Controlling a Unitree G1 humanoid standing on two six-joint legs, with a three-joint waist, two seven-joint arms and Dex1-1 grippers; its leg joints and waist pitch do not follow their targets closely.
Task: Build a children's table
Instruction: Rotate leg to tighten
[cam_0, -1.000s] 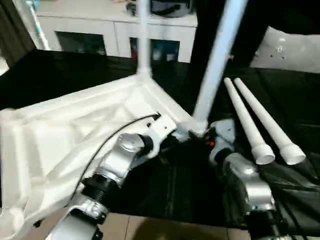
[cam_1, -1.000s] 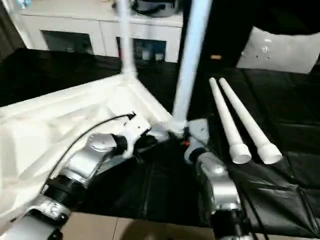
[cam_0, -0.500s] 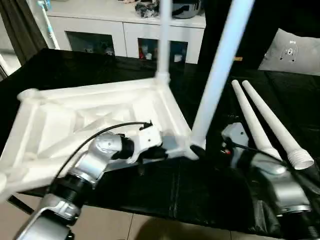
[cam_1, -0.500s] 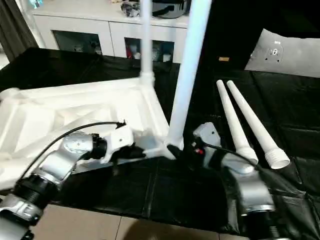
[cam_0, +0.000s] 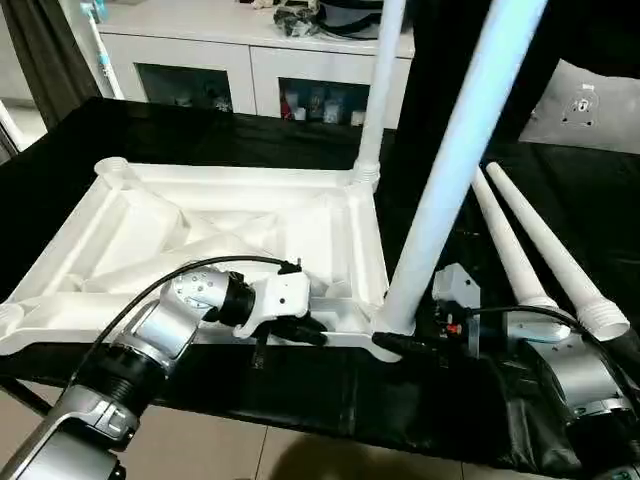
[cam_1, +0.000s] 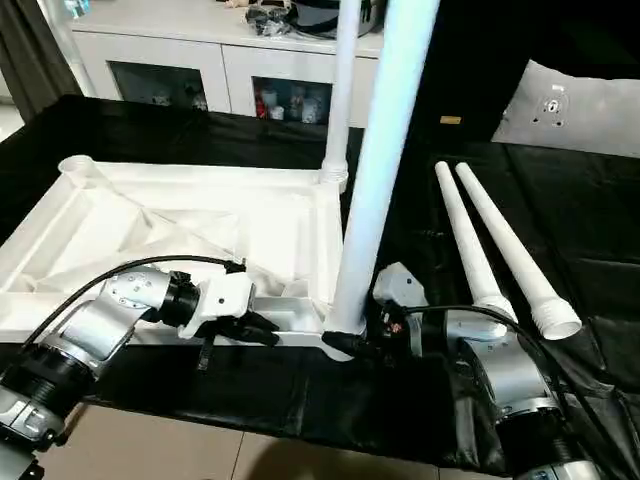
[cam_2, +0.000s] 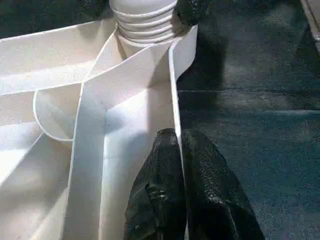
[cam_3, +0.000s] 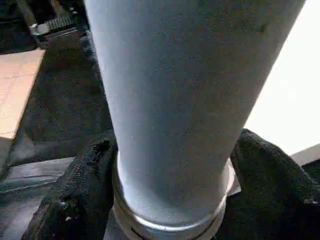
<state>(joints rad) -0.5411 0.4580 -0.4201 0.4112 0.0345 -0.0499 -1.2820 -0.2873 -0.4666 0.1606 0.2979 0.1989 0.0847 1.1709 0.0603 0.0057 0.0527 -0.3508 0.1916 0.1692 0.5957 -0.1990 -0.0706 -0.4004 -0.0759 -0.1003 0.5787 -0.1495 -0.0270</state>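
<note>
The children's table top (cam_0: 150, 230) lies upside down on the black cloth, ribbed underside up. One white leg (cam_0: 372, 90) stands in its far right corner socket. A second leg (cam_0: 450, 170) stands in the near right socket. My left gripper (cam_0: 300, 330) is shut on the top's near rim, and its fingers (cam_2: 167, 190) pinch the thin wall. My right gripper (cam_0: 388, 332) is closed around the base of the near leg (cam_3: 175, 100), with one finger (cam_3: 85, 195) on each side. Two loose legs (cam_0: 515, 250) lie side by side to the right.
A white cabinet with glass doors (cam_0: 240, 70) stands behind the table. A pale cushion (cam_0: 590, 100) lies at the back right. The black cloth (cam_0: 330, 400) hangs over the near edge above the tiled floor (cam_0: 210, 450). A dark curtain (cam_0: 40, 50) hangs at the far left.
The whole view has shifted as the head camera moved. My left gripper stays on the rim. My right gripper stays at the near leg's base, its fingers now against it.
</note>
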